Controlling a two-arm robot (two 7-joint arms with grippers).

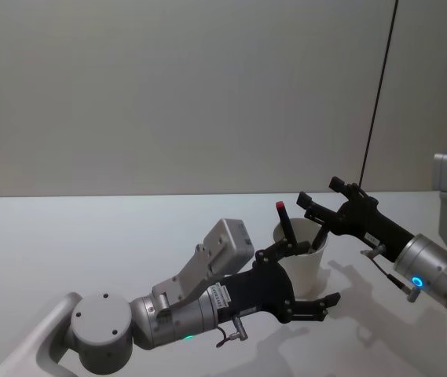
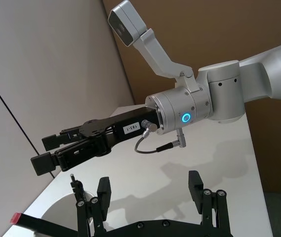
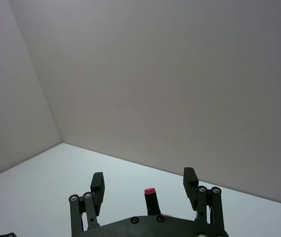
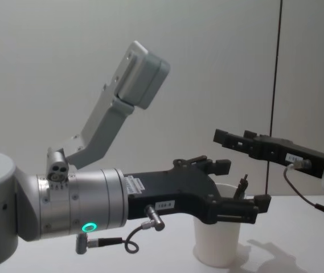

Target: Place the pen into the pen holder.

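The pen holder is a white paper cup point(image 1: 311, 265) standing on the table, and its side shows in the chest view point(image 4: 217, 243). A black pen point(image 1: 285, 224) with a red end stands inside it, leaning to the left. My left gripper point(image 1: 321, 272) is open, with one finger at the cup's rim and the other lower on its near side. Its wrist view shows the cup's rim point(image 2: 56, 215) and the pen point(image 2: 36, 223) beside one finger. My right gripper point(image 1: 311, 208) hangs open just right of the pen's top. The red pen end point(image 3: 150, 192) sits below and left of its fingers point(image 3: 189, 178).
The white table point(image 1: 89, 236) stretches left and forward of the cup, up to a plain grey wall. A dark vertical line point(image 1: 376, 102) runs down the wall behind the right arm. The right arm point(image 2: 204, 106) reaches over the table's far side.
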